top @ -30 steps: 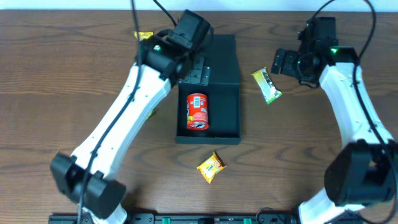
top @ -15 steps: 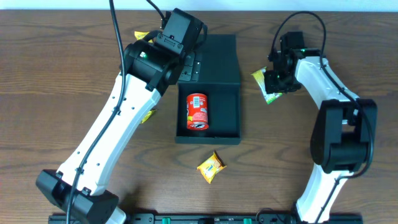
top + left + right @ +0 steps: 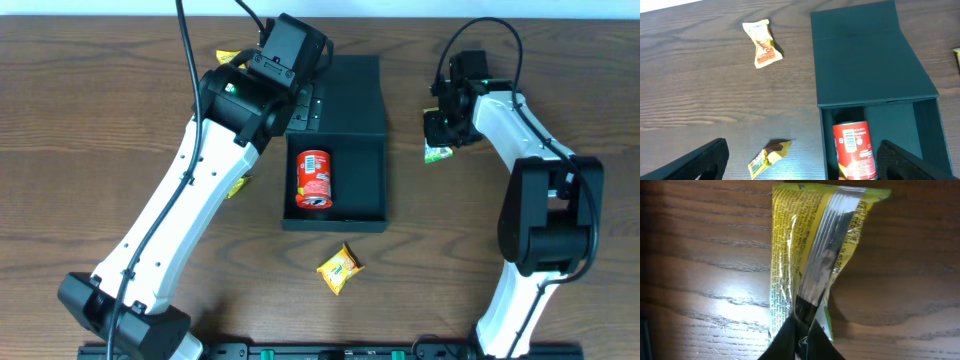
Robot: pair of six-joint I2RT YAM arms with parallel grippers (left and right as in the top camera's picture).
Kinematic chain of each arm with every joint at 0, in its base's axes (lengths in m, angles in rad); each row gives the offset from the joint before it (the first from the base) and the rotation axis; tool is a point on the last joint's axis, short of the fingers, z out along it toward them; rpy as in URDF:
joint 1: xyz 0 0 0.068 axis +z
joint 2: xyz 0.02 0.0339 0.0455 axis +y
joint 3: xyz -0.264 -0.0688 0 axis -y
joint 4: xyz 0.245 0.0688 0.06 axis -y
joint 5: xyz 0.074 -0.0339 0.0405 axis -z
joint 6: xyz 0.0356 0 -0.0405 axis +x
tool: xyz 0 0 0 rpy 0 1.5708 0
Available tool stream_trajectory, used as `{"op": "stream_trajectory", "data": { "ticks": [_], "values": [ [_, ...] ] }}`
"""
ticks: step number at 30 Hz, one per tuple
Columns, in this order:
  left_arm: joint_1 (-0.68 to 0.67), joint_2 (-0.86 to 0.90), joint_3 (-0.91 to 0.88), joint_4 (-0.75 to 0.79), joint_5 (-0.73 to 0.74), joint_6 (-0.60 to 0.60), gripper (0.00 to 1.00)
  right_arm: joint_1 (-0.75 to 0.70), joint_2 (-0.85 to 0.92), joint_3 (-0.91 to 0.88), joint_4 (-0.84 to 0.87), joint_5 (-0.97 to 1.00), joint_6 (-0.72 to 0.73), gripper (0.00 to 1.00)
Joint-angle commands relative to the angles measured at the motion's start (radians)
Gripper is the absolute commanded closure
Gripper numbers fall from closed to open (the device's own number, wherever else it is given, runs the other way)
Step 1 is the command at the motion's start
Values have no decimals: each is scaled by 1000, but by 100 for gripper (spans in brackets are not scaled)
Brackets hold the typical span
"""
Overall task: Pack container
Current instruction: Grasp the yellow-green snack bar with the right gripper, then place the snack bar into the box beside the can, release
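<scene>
The container (image 3: 352,160) is a dark teal box lying open mid-table, its flap lid (image 3: 352,92) flat behind it. A red can (image 3: 315,180) lies inside on its side, also seen in the left wrist view as the red can (image 3: 855,150). My left gripper (image 3: 308,112) hovers over the container's left rear edge. In its own view the left gripper (image 3: 800,167) is open and holds nothing. To the right of the container, my right gripper (image 3: 441,132) is shut on a yellow-green snack packet (image 3: 437,153). The right gripper (image 3: 802,342) pinches the snack packet (image 3: 805,255) around its middle.
A yellow packet (image 3: 338,268) lies in front of the container. Another yellow packet (image 3: 232,57) sits at the far left back, seen from the left wrist as the packet (image 3: 762,42). A third packet (image 3: 769,154) lies left of the container, beside the left arm.
The right arm swung in over the yellow-green packet and its jaws shut on it. The packet shifted slightly. The left arm settled early and then held still.
</scene>
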Motion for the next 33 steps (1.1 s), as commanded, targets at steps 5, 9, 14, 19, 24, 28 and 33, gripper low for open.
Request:
{"op": "stream_trajectory", "data": {
  "ticks": [5,9,14,19,24,28,33],
  "values": [
    [4,-8,0,5,-18,6,5,9,6,26,-22,-85,37,98],
    [4,-8,0,5,-18,6,5,9,4,133,-127,-117,70,98],
    [4,-8,0,4,-40,6,5,18,4,351,-401,-201,101,99],
    [4,-8,0,4,-62,6,5,48,-7,450,-591,-393,147,98],
    [4,-8,1,-22,-114,7,5,113,-68,442,-622,-390,148,99],
    [4,-8,0,-43,-140,7,5,160,-162,417,-615,-276,163,98],
    [4,-8,0,-40,-141,6,4,203,-304,287,-595,-250,164,98]
  ]
}}
